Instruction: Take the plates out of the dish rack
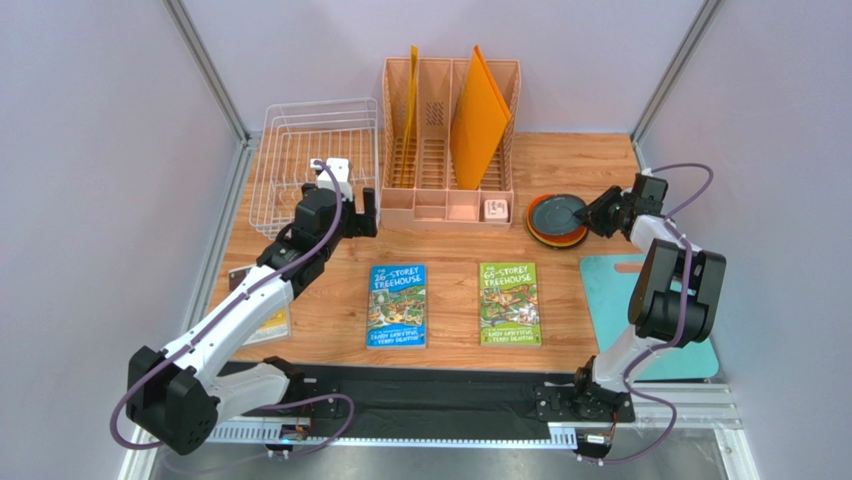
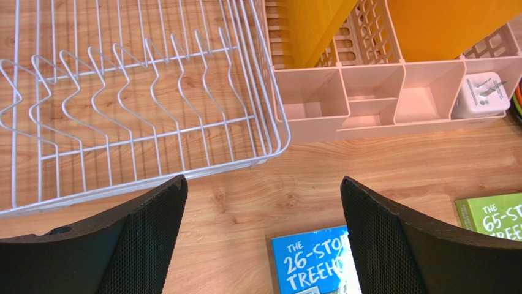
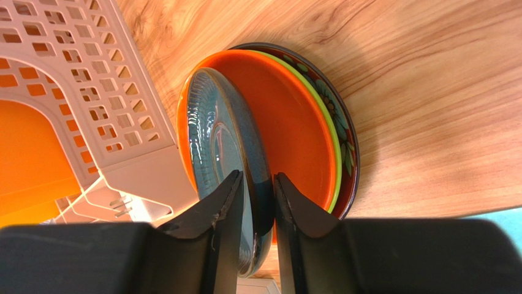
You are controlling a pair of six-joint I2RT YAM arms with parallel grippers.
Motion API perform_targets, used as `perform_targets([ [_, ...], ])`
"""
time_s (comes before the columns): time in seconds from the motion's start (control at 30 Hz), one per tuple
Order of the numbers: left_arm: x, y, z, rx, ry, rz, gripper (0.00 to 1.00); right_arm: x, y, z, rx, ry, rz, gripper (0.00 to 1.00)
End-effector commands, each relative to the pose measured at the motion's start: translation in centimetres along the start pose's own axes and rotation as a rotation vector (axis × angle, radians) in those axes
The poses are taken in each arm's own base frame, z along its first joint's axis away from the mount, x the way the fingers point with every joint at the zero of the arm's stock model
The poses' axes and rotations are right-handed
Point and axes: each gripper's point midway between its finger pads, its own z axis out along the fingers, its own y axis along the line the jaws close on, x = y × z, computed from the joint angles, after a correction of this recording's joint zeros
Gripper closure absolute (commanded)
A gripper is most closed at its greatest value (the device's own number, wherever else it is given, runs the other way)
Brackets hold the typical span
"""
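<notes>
The white wire dish rack (image 1: 300, 160) stands at the back left with no plates in it; it also shows in the left wrist view (image 2: 122, 116). My left gripper (image 1: 355, 215) (image 2: 262, 184) is open and empty just in front of the rack's near right corner. My right gripper (image 1: 590, 213) (image 3: 257, 177) is shut on the rim of the blue-grey plate (image 3: 220, 128), which is tilted over a stack on the table. The stack holds the orange plate (image 3: 288, 122), the lime green plate (image 3: 334, 147) and the dark red floral plate (image 3: 344, 128). The stack (image 1: 556, 236) lies right of the organizer.
A peach slotted organizer (image 1: 450, 205) with tall orange folders (image 1: 478, 115) stands between rack and stack, a small white plug (image 2: 481, 95) in its front bin. A blue book (image 1: 397, 305) and a green book (image 1: 509, 303) lie mid-table. A teal mat (image 1: 610, 290) lies right.
</notes>
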Motion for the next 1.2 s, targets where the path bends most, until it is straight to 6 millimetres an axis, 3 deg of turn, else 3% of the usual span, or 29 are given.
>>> perform_targets([
  [0.0, -0.8, -0.4, -0.2, 0.019, -0.02, -0.011, 0.0, -1.0, 1.9, -0.2, -0.076, -0.014, -0.039, 0.65],
  [0.27, -0.7, -0.7, -0.4, 0.033, -0.012, -0.026, 0.01, -0.8, 1.9, -2.0, -0.035, -0.006, -0.098, 0.54],
  [0.7, -0.9, -1.2, -1.1, 0.055, 0.019, -0.061, 0.01, -2.6, 0.6, -5.4, 0.156, -0.11, -0.202, 0.51],
  [0.83, -1.3, -1.1, -1.8, 0.059, 0.002, -0.079, 0.01, -2.7, 1.0, -6.6, 0.16, -0.132, -0.211, 0.51],
  [0.93, -1.6, -0.7, -2.3, 0.043, -0.019, -0.089, 0.01, -1.4, 2.3, -7.9, 0.104, -0.131, -0.239, 0.51],
  [1.0, -1.6, -0.1, -2.4, 0.018, -0.025, -0.083, 0.01, 0.9, 3.1, -8.3, 0.07, -0.103, -0.289, 0.5],
  [1.07, -1.9, 0.3, -2.8, 0.001, -0.037, -0.075, 0.01, 2.6, 5.4, -9.7, 0.014, -0.133, -0.392, 0.5],
  [1.1, -2.0, 0.6, -2.9, -0.012, -0.043, -0.068, 0.01, 4.0, 5.1, -9.7, 0.013, -0.129, -0.427, 0.5],
  [1.17, -2.0, 1.3, -3.1, -0.042, -0.055, -0.063, 0.01, 4.7, 7.4, -10.7, -0.022, -0.23, -0.537, 0.49],
])
